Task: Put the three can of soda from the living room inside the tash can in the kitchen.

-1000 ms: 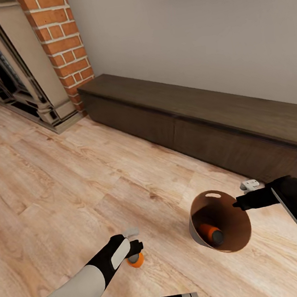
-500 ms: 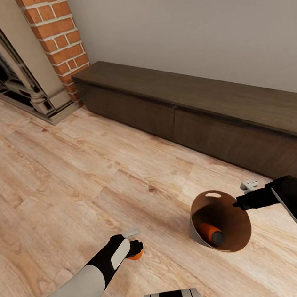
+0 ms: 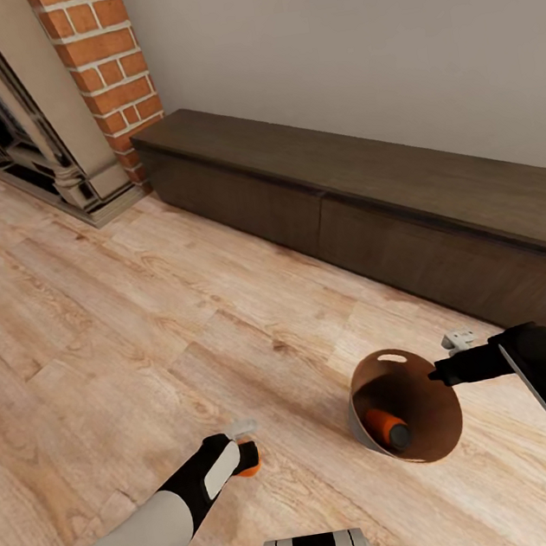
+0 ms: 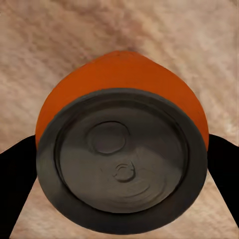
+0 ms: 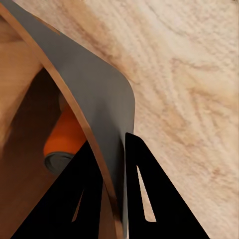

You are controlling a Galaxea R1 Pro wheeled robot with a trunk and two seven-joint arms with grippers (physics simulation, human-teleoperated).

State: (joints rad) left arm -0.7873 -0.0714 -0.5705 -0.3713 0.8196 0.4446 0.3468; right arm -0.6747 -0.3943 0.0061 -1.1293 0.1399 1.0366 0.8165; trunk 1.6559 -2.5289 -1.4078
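While left fingers (image 4: 15, 169) flank orange can (image 4: 122, 144), right fingers (image 5: 107, 194) pinch bucket rim (image 5: 94, 114).

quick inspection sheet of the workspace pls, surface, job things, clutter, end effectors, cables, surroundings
surface: light plank floor.
job's things: trash can, grey outside, wood-toned inside, held tilted off the floor by its rim; one orange soda can lies inside it; a second orange soda can sits in the left end effector.
clutter: nothing seen.
end effectors: left end effector shut on the second can, its grey top facing the wrist camera; right end effector pinching the trash can's rim, one finger each side of the wall.
cables: nothing seen.
surroundings: long dark low cabinet against a grey wall, red-brick fireplace.
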